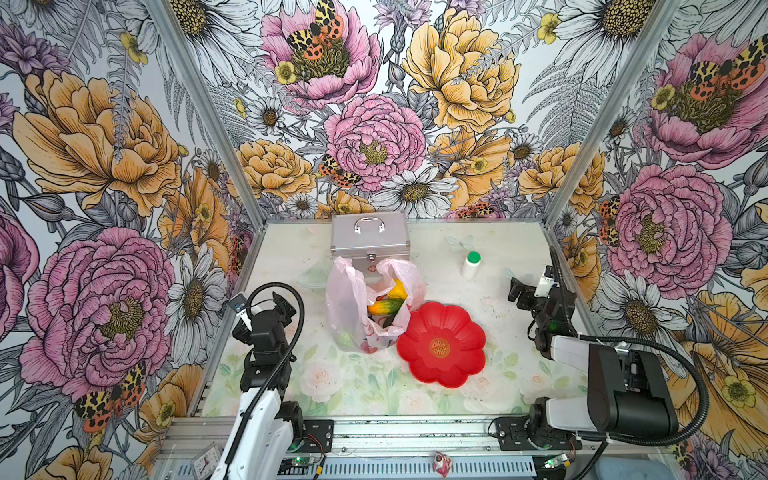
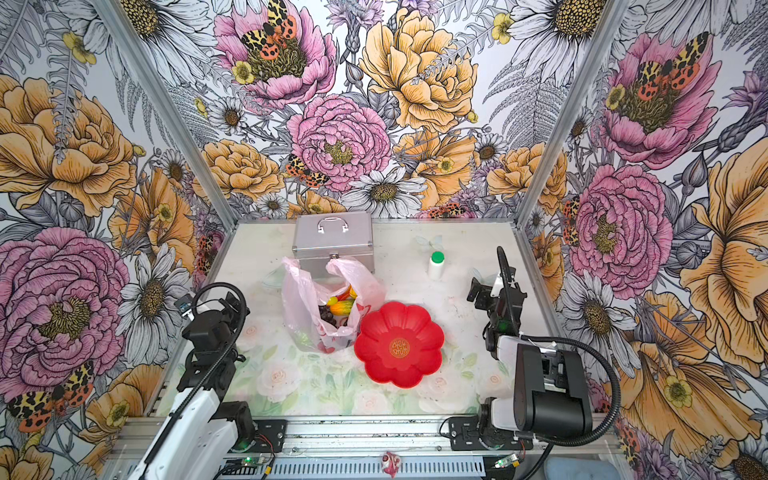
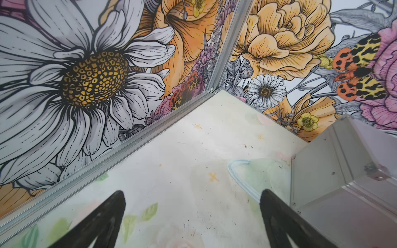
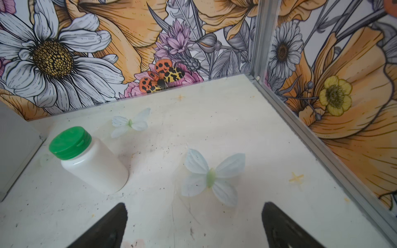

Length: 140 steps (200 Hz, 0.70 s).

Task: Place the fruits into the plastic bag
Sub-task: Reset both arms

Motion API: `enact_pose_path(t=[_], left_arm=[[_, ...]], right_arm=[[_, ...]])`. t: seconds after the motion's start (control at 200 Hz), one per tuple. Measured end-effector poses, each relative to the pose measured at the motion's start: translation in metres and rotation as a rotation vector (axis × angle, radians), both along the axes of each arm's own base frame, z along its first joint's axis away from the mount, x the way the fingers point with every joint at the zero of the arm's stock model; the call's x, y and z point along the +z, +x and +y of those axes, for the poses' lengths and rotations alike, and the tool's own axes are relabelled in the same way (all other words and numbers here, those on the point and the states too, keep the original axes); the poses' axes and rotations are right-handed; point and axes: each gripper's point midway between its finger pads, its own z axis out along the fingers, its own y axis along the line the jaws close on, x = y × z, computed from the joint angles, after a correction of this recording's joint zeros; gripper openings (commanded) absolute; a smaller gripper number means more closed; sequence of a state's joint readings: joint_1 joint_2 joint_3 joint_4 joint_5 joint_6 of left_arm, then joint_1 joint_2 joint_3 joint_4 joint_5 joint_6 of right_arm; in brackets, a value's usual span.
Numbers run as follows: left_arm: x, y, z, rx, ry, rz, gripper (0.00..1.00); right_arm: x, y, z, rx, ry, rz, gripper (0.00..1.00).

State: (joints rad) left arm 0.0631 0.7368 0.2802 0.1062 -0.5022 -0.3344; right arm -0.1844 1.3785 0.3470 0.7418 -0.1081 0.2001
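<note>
Both top views show a pale table [image 1: 519, 365] printed with faint flowers, walled in by bold floral wallpaper. Near the middle of the surface stands the plastic bag [image 1: 347, 299], thin, translucent and pink, with its mouth gaping upward. The fruits [image 1: 384, 306] lie inside it: a yellow-orange mango blushed with green on top, another yellow piece behind it, and, in a top view, a dark grape bunch [image 2: 326, 313] beside them (something green also shows through the bag's near wall). A red flower-shaped plate [image 1: 440, 345] touches the bag on its near right side. A silver metal case [image 1: 370, 239] sits at the far edge, just behind the bag. A white bottle with a green cap [image 1: 471, 266] stands upright toward the far right corner. The left gripper [image 1: 266, 305] hangs by the left edge, apart from the bag, and the right gripper [image 1: 532, 286] hangs by the right edge. The left wrist view shows black fingers [image 3: 105, 216] spread wide over bare surface near the far left corner, with nothing between them and the case off to one side. The right wrist view shows its fingers [image 4: 107, 225] equally wide and empty, with the bottle and two printed pale butterflies [image 4: 211, 178] beyond them.
</note>
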Motion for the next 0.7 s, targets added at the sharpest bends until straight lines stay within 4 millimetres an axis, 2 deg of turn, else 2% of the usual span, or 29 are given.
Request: enact_pose_path(t=[0.075,0.235,0.395,0.595,0.7], left_arm=[[-0.013,0.013,0.001,-0.010,0.022,0.036,0.99],[-0.032,0.037,0.001,-0.031,0.065,0.069,0.99],[-0.050,0.061,-0.012,-0.097,0.116,0.108,0.99],[-0.048,0.091,-0.031,-0.189,0.168,0.080,0.99],[-0.047,0.100,-0.039,-0.245,0.184,0.070,0.99]], right_arm=[[0.001,-0.002,0.003,0.005,-0.007,-0.035,0.99],[-0.011,-0.005,0.008,0.016,-0.011,-0.026,1.00],[-0.008,-0.001,0.017,0.048,-0.038,-0.050,0.99],[-0.025,0.002,0.022,0.067,-0.048,-0.016,0.99],[-0.022,0.007,0.024,0.075,-0.058,-0.014,1.00]])
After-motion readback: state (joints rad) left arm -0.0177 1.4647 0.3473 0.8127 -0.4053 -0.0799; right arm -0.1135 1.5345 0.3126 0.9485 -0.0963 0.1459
